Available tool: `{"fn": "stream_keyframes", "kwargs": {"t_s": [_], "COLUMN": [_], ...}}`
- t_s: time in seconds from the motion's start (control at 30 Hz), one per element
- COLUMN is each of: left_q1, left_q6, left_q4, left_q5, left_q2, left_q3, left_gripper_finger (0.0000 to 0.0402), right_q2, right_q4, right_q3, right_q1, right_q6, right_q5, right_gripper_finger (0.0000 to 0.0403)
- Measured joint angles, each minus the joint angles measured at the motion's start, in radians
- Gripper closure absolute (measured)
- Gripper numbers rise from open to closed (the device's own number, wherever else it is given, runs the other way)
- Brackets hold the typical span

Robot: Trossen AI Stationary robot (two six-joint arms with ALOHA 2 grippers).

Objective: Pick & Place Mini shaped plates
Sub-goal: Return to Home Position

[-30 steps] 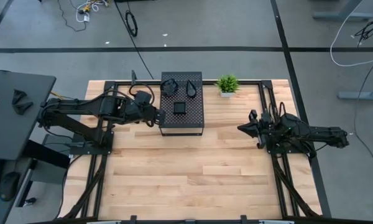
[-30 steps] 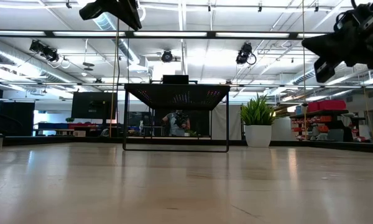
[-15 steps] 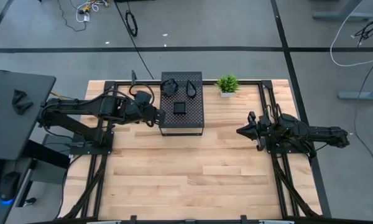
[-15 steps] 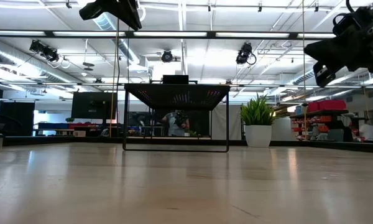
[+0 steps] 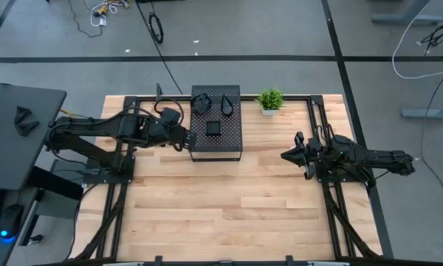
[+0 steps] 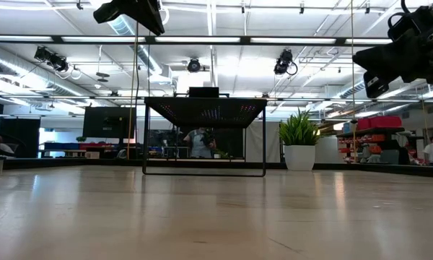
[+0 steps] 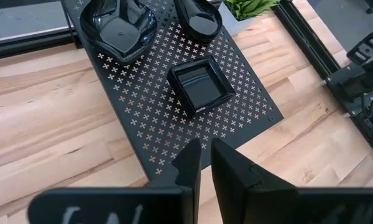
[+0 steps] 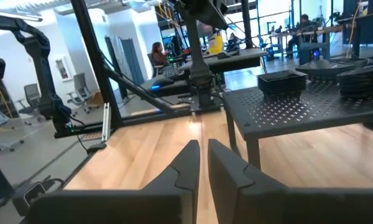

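Resting on shelf (image 7: pixel 143 118), plates (image 7: pixel 199 84) just beyond left gripper (image 7: pixel 204 147); right gripper (image 5: pixel 286 155) far off.

My overhead camera looks straight down on the whole table (image 5: pixel 221 214), from far enough to hold both arms. My low camera sits at tabletop height and faces level across the boards to the perforated shelf (image 6: pixel 204 108) and the potted plant (image 6: pixel 299 133), with the room behind them. My left wrist camera looks steeply down, close over the shelf top and its black plates (image 7: pixel 200 87). My right wrist camera looks almost level across the table at the shelf's side, from farther off. All four views share the shelf.
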Motion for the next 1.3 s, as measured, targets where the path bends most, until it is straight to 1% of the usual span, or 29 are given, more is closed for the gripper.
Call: {"fn": "stream_keyframes", "kwargs": {"t_s": [0.17, 0.27, 0.4, 0.47, 0.53, 0.57, 0.63, 0.77, 0.83, 0.9, 0.97, 1.07, 1.13, 1.23, 1.3], "left_q1": [0.001, 0.007, 0.015, 0.027, 0.047, 0.064, 0.104, 0.193, 0.233, 0.268, 0.293, 0.324, 0.339, 0.347, 0.346], "left_q6": [0.0, 0.012, 0.165, 0.253, 0.32, 0.348, 0.406, 0.508, 0.535, 0.54, 0.563, 0.615, 0.637, 0.668, 0.669], "left_q4": [0.001, 0.026, 0.097, 0.102, 0.122, 0.156, 0.251, 0.578, 0.727, 0.815, 0.874, 0.931, 0.969, 1.071, 1.194], "left_q5": [0.032, 0.009, 0.007, 0.02, 0.025, 0.028, 0.082, 0.268, 0.345, 0.377, 0.379, 0.382, 0.403, 0.459, 0.523], "left_q2": [0.0, 0.0, 0.0, -0.004, -0.034, -0.059, -0.121, -0.288, -0.373, -0.449, -0.521, -0.628, -0.685, -0.765, -0.807], "left_q3": [0.0, 0.0, 0.0, 0.0, -0.027, -0.056, -0.15, -0.412, -0.536, -0.64, -0.727, -0.837, -0.9, -0.995, -1.076], "left_gripper_finger": [0.0362, 0.0362, 0.0369, 0.0381, 0.0394, 0.0396, 0.0395, 0.0397, 0.0397, 0.0395, 0.0395, 0.0398, 0.0398, 0.0398, 0.0399], "right_q2": [0.0, 0.0, 0.0, 0.0, 0.0, 0.0, 0.0, 0.0, 0.0, 0.0, 0.0, 0.0, 0.0, 0.0, 0.0], "right_q4": [0.0, 0.0, 0.0, 0.0, 0.0, 0.0, 0.0, 0.0, 0.001, 0.001, 0.001, 0.001, 0.001, 0.001, 0.001], "right_q3": [0.0, 0.0, 0.0, 0.0, 0.0, 0.0, 0.0, 0.001, 0.001, 0.001, 0.001, 0.001, 0.001, 0.001, 0.001], "right_q1": [0.0, 0.0, 0.0, 0.0, 0.0, 0.0, 0.0, 0.0, 0.0, 0.0, 0.0, 0.0, 0.0, 0.0, 0.0], "right_q6": [0.016, 0.03, 0.03, 0.03, 0.03, 0.03, 0.03, 0.03, 0.03, 0.03, 0.03, 0.03, 0.03, 0.03, 0.03], "right_q5": [0.0, 0.0, 0.0, 0.0, 0.0, 0.0, 0.0, 0.001, 0.0, 0.0, 0.0, 0.0, 0.0, 0.0, 0.0], "right_gripper_finger": [0.0364, 0.0364, 0.0364, 0.0364, 0.0364, 0.0364, 0.0364, 0.0364, 0.0364, 0.0364, 0.0364, 0.0364, 0.0364, 0.0364, 0.0364]}}
